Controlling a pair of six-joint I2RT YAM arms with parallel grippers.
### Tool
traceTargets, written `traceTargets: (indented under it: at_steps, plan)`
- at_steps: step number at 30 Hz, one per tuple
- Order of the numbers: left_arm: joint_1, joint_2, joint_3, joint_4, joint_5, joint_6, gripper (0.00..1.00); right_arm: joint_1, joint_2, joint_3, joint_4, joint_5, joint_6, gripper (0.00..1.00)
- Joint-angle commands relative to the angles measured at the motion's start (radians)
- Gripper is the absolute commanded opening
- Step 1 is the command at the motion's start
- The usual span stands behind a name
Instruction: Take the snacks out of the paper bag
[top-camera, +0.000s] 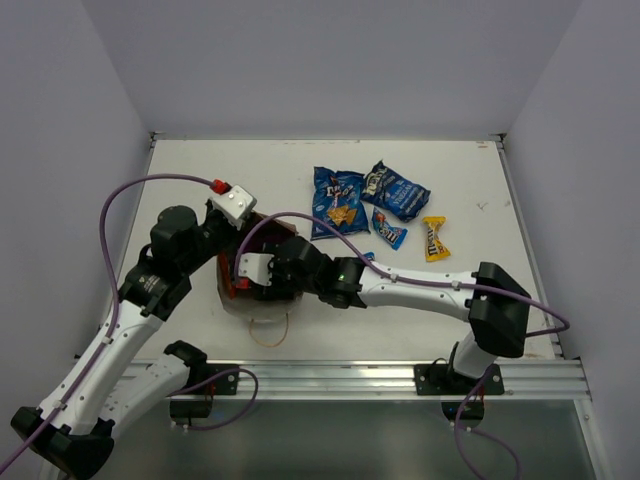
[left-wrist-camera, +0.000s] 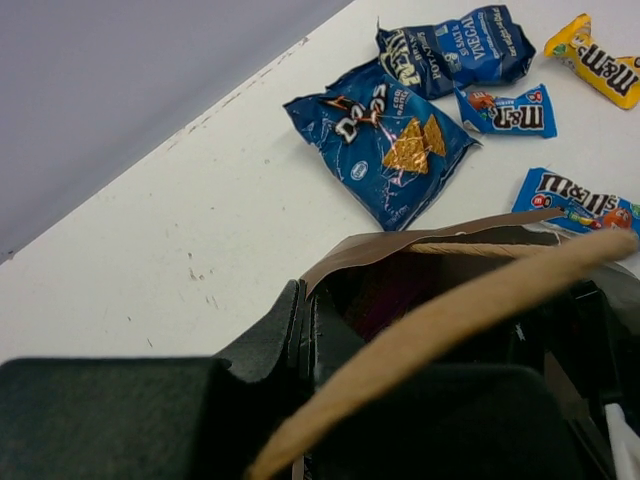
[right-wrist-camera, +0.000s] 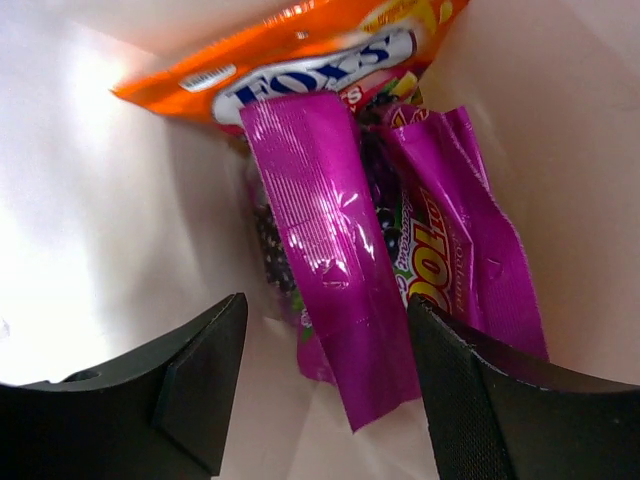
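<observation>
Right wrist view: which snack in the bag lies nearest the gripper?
The front magenta packet, reaching between the open fingers; the orange bag lies beyond.

Scuffed white table (top-camera: 270, 170); pale walls (top-camera: 330, 60)

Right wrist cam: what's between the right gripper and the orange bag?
Two magenta packets lie between the right gripper and the orange bag, inside the paper bag; this shows in the right wrist view.

Some snacks (right-wrist-camera: 335, 265) lie in the paper bag (left-wrist-camera: 440, 232); five others (left-wrist-camera: 385, 140) on the table (left-wrist-camera: 200, 230) behind-right of it
</observation>
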Motion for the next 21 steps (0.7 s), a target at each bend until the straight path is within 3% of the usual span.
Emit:
traceTargets:
  at_steps: [1,14,17,20,21]
  plan:
    - [-0.001,-0.016,0.020,0.099,0.046,-0.029,0.00,0.004,0.026,-0.019,0.105,0.065,-0.048,0.68]
    - [0.000,-0.015,0.035,0.074,0.072,-0.031,0.00,0.007,0.110,-0.024,0.231,0.172,-0.147,0.61]
    - [-0.001,-0.013,0.033,0.077,0.075,-0.034,0.00,0.012,0.125,-0.008,0.221,0.179,-0.160,0.52]
    - [-0.001,-0.012,0.035,0.077,0.077,-0.036,0.00,0.024,0.135,-0.001,0.219,0.176,-0.164,0.37]
    - [-0.001,-0.012,0.036,0.077,0.077,-0.034,0.00,0.026,0.136,0.002,0.217,0.172,-0.163,0.26]
